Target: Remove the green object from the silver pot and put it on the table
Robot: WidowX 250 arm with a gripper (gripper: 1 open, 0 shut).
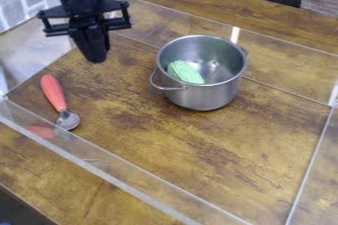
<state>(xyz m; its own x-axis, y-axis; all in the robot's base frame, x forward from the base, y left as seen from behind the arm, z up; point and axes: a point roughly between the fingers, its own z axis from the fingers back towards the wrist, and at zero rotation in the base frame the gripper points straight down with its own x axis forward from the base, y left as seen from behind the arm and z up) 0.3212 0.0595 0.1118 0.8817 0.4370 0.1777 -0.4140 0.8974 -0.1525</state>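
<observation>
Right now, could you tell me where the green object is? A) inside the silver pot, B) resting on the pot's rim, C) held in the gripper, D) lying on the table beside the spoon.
A: the green object lies on the bottom inside the silver pot, while the gripper, shut and holding nothing, hangs off to the pot's left over the table.

I see the pot [203, 72] right of centre on the table [199, 160], green object [187, 71] inside. Spoon [55, 101] lies far left. Gripper [91, 49] hangs between them, further back.
</observation>
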